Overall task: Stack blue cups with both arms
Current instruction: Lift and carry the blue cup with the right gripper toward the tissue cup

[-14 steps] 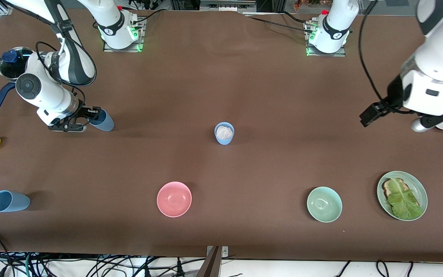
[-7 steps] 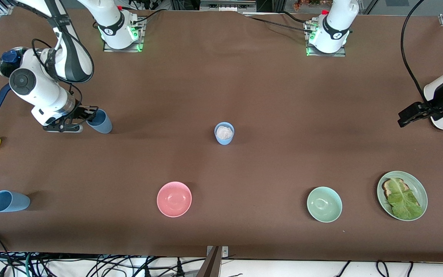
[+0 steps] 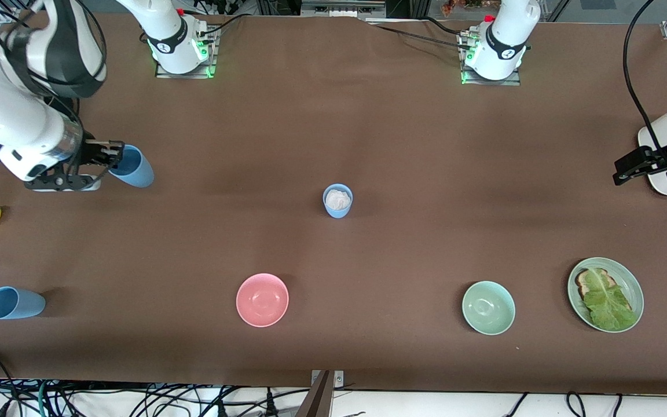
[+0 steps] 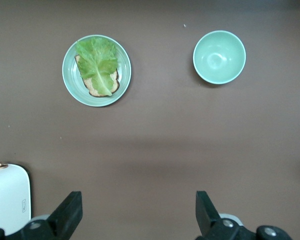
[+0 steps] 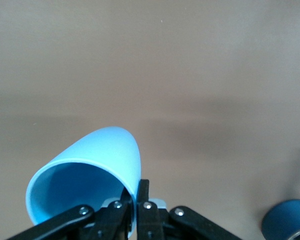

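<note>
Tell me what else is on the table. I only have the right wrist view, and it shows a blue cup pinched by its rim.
Observer: The right gripper holds that tilted held cup over the right arm's end of the table.
Operator: Other blue cups?
Observer: Two. An upright cup stands mid-table with something white inside. A tipped cup lies nearer the front camera.
Operator: The left arm?
Observer: The left gripper waits open over bare table.

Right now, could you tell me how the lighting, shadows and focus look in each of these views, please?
Front view: even light, soft shadows beside the pink bowl and the lying blue cup. Left wrist view: sharp, a faint shadow band across the table. Right wrist view: the held blue cup is crisp, the table pale and washed out.
</note>
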Controlling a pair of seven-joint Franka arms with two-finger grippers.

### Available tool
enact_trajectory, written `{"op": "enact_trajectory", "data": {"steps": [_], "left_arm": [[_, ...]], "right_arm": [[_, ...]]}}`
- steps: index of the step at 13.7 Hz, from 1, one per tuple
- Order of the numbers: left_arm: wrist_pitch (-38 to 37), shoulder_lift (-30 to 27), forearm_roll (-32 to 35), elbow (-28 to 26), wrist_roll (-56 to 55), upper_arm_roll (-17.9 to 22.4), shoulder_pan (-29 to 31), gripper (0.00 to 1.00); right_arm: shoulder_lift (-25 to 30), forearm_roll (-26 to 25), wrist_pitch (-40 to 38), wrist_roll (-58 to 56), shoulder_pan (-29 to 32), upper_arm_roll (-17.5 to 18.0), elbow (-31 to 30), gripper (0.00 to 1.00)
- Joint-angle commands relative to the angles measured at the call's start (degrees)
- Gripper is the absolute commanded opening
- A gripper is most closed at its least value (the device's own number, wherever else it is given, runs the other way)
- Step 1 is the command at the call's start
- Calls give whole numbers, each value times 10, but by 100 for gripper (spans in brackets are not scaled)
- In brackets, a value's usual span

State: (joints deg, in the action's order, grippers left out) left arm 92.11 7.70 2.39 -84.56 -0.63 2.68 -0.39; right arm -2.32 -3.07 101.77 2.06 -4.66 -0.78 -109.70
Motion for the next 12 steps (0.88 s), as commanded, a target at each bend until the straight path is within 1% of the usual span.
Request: {"op": "enact_trajectory", "data": {"steps": [1, 2, 3, 5, 7, 9, 11, 12], "left_arm": [[-7, -28, -34, -33, 13, -6, 5, 100], [-7, -31, -54, -45, 13, -5, 7, 100], [-9, -34, -54, -53, 12, -5, 7, 100], [-7, -35, -54, -47, 13, -5, 7, 100], [-7, -55, -54, -38, 13, -5, 7, 100], [-7, -55, -51, -36, 13, -5, 2, 100], [-7, -55, -53, -36, 13, -4, 1, 100], [-7, -55, -53, -37, 13, -4, 3, 100]], "right_arm": [[-9, 15, -60, 15, 0, 14, 55, 0], [-8, 32, -65, 37, 0, 19, 56, 0], [-6, 45, -65, 60, -1, 33, 57, 0], [-9, 49, -64, 133, 0, 75, 64, 0], [-19, 59, -58, 219, -1, 134, 81, 0], [-30, 89, -55, 283, -7, 172, 100, 0], [-44, 101, -18, 364, -38, 190, 106, 0], [-55, 102, -2, 407, -61, 191, 111, 0]]}}
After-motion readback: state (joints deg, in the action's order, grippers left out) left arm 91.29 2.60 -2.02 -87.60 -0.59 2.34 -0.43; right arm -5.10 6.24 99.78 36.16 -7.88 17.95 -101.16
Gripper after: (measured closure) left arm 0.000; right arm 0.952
